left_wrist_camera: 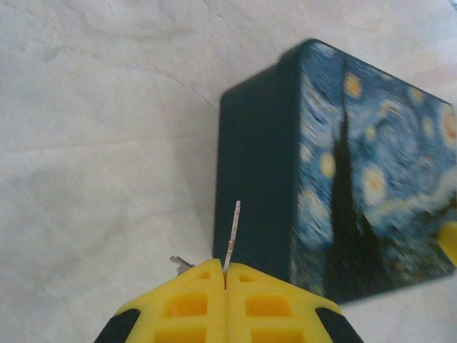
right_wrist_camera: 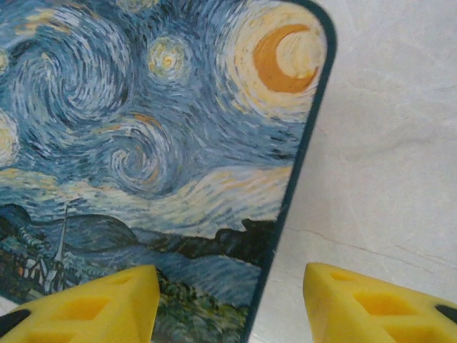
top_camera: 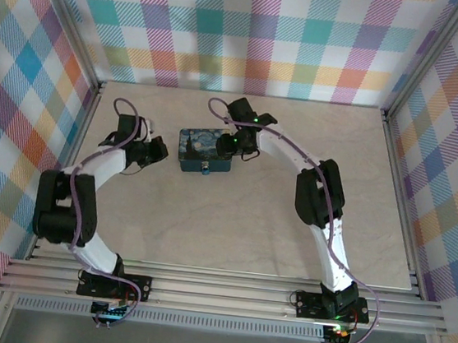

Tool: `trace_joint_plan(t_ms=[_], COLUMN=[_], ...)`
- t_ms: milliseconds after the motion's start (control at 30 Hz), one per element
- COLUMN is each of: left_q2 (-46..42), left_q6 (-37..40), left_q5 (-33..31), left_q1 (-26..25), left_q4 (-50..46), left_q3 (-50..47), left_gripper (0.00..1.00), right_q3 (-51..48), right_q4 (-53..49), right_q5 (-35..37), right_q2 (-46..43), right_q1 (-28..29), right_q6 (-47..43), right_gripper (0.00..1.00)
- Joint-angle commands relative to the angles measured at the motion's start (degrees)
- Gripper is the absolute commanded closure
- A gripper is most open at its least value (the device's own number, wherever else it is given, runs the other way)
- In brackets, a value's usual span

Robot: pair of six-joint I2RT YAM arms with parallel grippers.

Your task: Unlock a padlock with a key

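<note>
A thin silvery key (left_wrist_camera: 233, 230) sticks up edge-on from my left gripper (left_wrist_camera: 226, 275), which is shut on it; a second bit of metal (left_wrist_camera: 180, 264) pokes out beside the left finger. This gripper (top_camera: 156, 151) hovers just left of the dark-blue starry-night tin (top_camera: 203, 151). A tiny blue and silvery thing, apparently the padlock (top_camera: 205, 169), hangs at the tin's near side. My right gripper (right_wrist_camera: 232, 300) is open over the tin's right edge (right_wrist_camera: 285, 214), one finger above the lid, the other above the table. It sits at the tin's right end (top_camera: 237, 146).
The tin (left_wrist_camera: 335, 179) stands on a pale marble-patterned tabletop (top_camera: 289, 228). Metal rails (top_camera: 391, 198) and plaid walls enclose the table on the left, right and back. Wide bare tabletop lies in front of the tin and to the right.
</note>
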Motion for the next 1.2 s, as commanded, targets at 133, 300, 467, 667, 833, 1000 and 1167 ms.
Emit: trace_joint_plan(t_ms=[133, 300, 467, 667, 833, 1000, 1167], left_q2=[9.2, 9.1, 7.9, 4.9, 2.3, -0.3, -4.0], left_q6=[2.7, 2.0, 0.8, -1.7, -2.3, -1.1, -0.6], left_q5=[-3.1, -4.8, -5.7, -6.6, -6.3, -7.9, -6.5], left_q1=[-5.0, -9.9, -14.1, -17.9, -19.6, -19.8, -17.0], left_q4=[-4.1, -4.5, -4.0, -2.0, -1.9, -3.1, -2.0], left_q3=[9.2, 10.1, 8.3, 5.0, 3.8, 2.1, -2.1], left_gripper=[1.0, 1.0, 1.0, 1.0, 1.0, 1.0, 1.0], right_q3=[-5.1, -14.4, -21.0, -25.5, -29.0, -34.2, -44.1], right_q4=[-1.5, 2.0, 2.9, 2.9, 3.7, 6.1, 12.0], right_q5=[-0.2, -0.7, -0.1, 0.8, 0.7, 0.0, -2.4], right_q2=[-1.3, -6.5, -11.0, -16.6, -22.0, -28.5, -35.4], right_q1=[-0.9, -1.3, -1.6, -2.2, -2.3, -2.3, -1.5], right_q6=[-3.6, -4.0, -3.8, -2.7, 0.0, 4.2, 10.9], right_gripper=[0.46, 0.46, 0.46, 0.44, 0.43, 0.42, 0.44])
